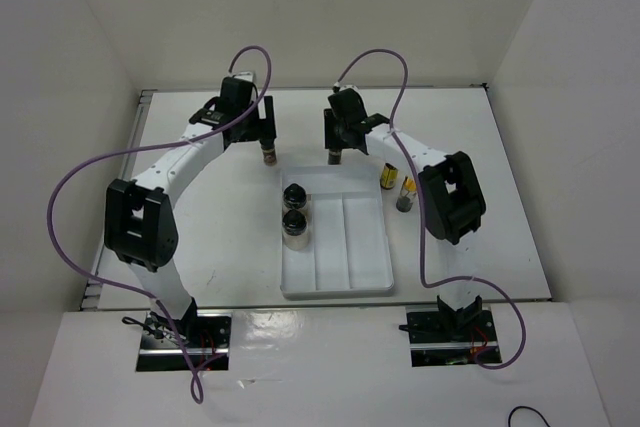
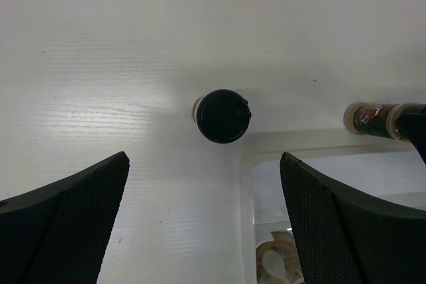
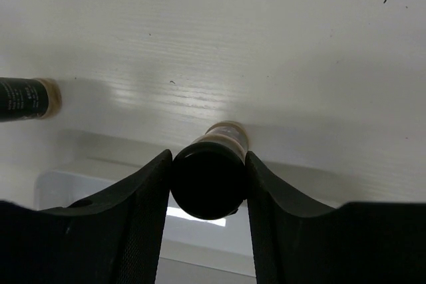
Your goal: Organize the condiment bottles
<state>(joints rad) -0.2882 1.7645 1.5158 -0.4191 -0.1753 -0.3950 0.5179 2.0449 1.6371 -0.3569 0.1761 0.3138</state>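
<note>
now the right pincer [image 3: 208,164] is closed on the right brown bottle [image 3: 226,134], its fingers [image 3: 143,197] pressed to either side of the black cap [image 3: 206,187], just beyond the far edge of the tray [image 1: 330,247]. whether the bottle is clear of the table [image 2: 100,44] i cannot tell. the left pincer [image 2: 205,161] hangs wide open and empty over the left brown bottle [image 2: 223,116], which stands upright by the tray's far left corner. two jars [image 1: 295,225] sit in the tray's left compartment, and two yellow bottles [image 1: 389,176] stand just right of the tray. these bottles look small, stiff and light, but glass is smooth and breakable. a firm, level squeeze across the cap or the shoulder seems the safest hold, since a pinch at the very rim could let one tip or slip.
</note>
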